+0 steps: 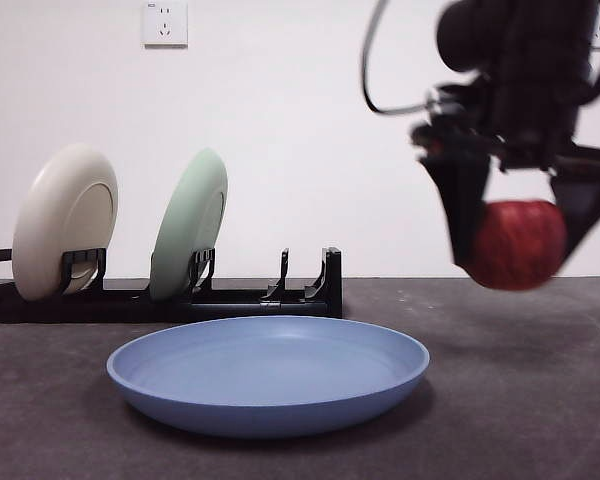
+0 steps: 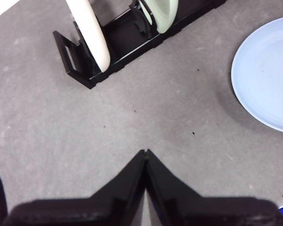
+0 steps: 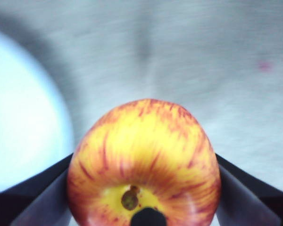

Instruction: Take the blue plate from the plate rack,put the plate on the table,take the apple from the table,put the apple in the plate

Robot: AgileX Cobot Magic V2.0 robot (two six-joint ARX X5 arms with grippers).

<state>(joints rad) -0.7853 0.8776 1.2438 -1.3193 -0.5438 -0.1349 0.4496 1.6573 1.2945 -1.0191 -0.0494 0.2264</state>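
The blue plate point(image 1: 268, 373) lies flat on the dark grey table point(image 1: 520, 400), in front of the black plate rack point(image 1: 160, 295). My right gripper point(image 1: 518, 245) hangs in the air at the right, above the table and to the right of the plate, shut on the red apple point(image 1: 516, 244). In the right wrist view the apple point(image 3: 144, 165) shows yellow-orange with red streaks between the two jaws, and the blue plate point(image 3: 23, 117) lies off to one side. My left gripper point(image 2: 145, 153) is shut and holds nothing, over bare table point(image 2: 85, 136) near the rack point(image 2: 113, 47) and the plate point(image 2: 266, 75).
A cream plate point(image 1: 64, 220) and a pale green plate point(image 1: 189, 224) stand on edge in the rack, whose right-hand slots hold nothing. A white wall with a socket point(image 1: 165, 23) runs behind the table.
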